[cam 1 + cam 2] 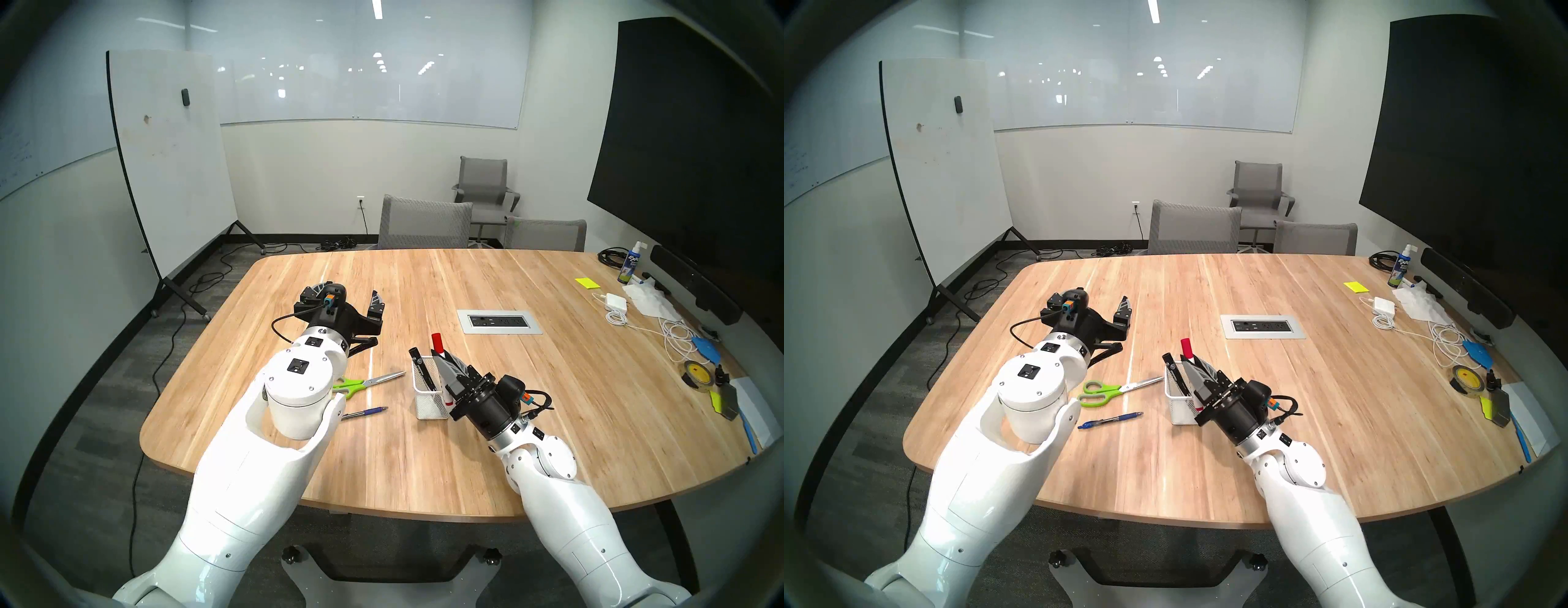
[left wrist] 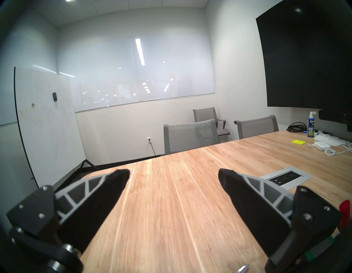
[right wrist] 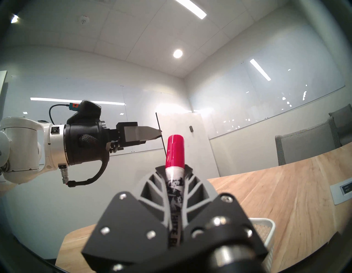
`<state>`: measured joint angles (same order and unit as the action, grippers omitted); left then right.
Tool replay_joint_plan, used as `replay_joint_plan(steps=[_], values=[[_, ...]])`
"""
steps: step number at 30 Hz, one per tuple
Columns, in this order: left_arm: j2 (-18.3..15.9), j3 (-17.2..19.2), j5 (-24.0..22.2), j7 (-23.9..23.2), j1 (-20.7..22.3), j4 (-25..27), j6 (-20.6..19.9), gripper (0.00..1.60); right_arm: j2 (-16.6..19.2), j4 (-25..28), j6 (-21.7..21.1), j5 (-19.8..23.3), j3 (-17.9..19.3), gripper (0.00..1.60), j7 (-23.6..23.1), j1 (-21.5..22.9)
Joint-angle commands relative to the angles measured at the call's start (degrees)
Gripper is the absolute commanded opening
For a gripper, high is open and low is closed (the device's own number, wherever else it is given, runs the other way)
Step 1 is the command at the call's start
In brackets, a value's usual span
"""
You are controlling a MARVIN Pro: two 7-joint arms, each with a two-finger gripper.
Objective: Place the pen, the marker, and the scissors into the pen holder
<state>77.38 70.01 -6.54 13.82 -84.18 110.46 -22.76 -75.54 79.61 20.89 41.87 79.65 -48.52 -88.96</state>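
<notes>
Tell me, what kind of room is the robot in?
Probably an office meeting room. There is a big wooden table with grey office chairs around it, whiteboards on the walls, and a large dark screen on the side wall.

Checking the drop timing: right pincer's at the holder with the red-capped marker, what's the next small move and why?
Probably shift the right pincer to bring the marker over the holder. It is shut on the marker, whose lower end is still outside the holder, so letting go now would not leave it standing there.

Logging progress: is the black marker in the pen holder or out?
In. The black marker stands tilted inside the pen holder, its top above the rim.
</notes>
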Motion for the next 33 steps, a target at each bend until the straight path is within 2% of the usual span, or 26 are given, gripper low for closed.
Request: replay_joint_plan(steps=[1,13,33], values=[[0.12,0.14,0.09,0.06,0.58,1.11,0.4,1.6,-0.68,3.49,-0.57,-0.2,-0.26,0.0,0.87,1.34],[0.11,0.15,0.09,0.06,0.56,1.14,0.42,1.6,0.2,4.82,-0.84,-0.41,0.41,0.0,1.82,0.07],[0.11,0.15,0.09,0.06,0.56,1.14,0.41,1.6,-0.25,2.77,-0.47,-0.6,1.11,0.0,2.04,1.91]])
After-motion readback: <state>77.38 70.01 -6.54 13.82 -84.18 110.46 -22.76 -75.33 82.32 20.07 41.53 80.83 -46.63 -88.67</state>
